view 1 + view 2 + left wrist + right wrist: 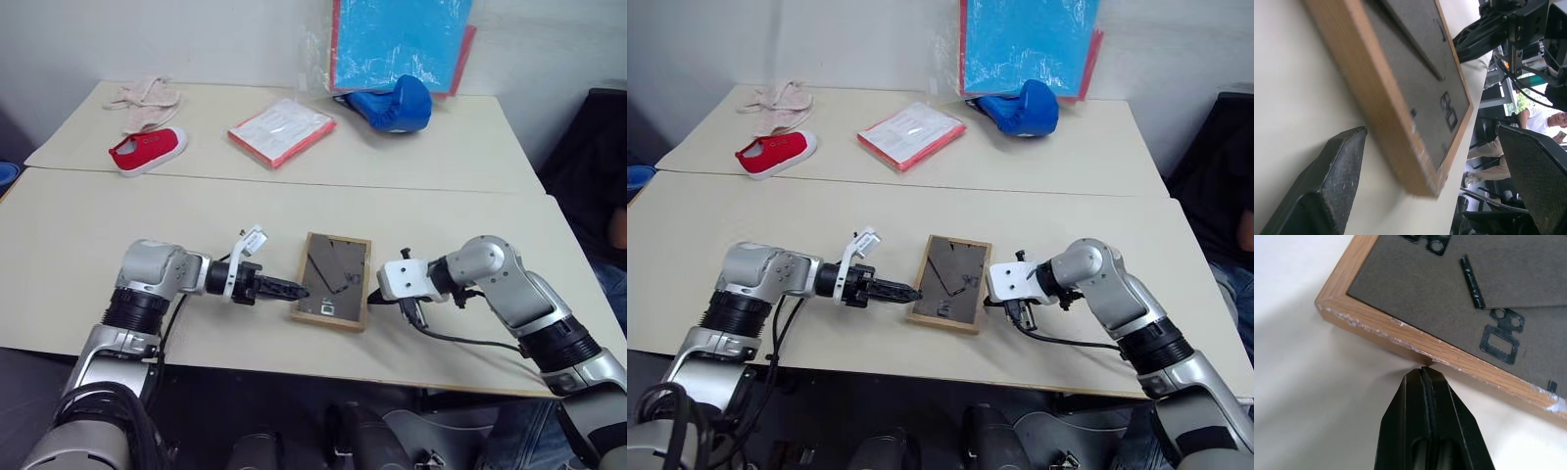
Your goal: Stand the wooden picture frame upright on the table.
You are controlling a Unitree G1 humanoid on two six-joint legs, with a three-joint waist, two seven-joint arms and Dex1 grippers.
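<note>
The wooden picture frame (334, 277) lies flat on the table (147, 220) near its front edge, dark grey back (1415, 289) and folded stand facing up. My left gripper (292, 291) comes in from the left at the frame's near-left corner. In the left wrist view it is open, with the frame's corner (1425, 176) between its spread fingers (1332, 181) and untouched. My right gripper (370, 298) is shut, and its tip (1425, 372) rests against the frame's right wooden edge, low on the table.
On the far table lie a red shoe (147, 150), a pale cloth (145, 96), a red-edged white booklet (281, 129) and a blue boxing glove (395, 103). A blue red-edged folder (400, 39) leans on the wall. A seam (294, 181) joins the two tables.
</note>
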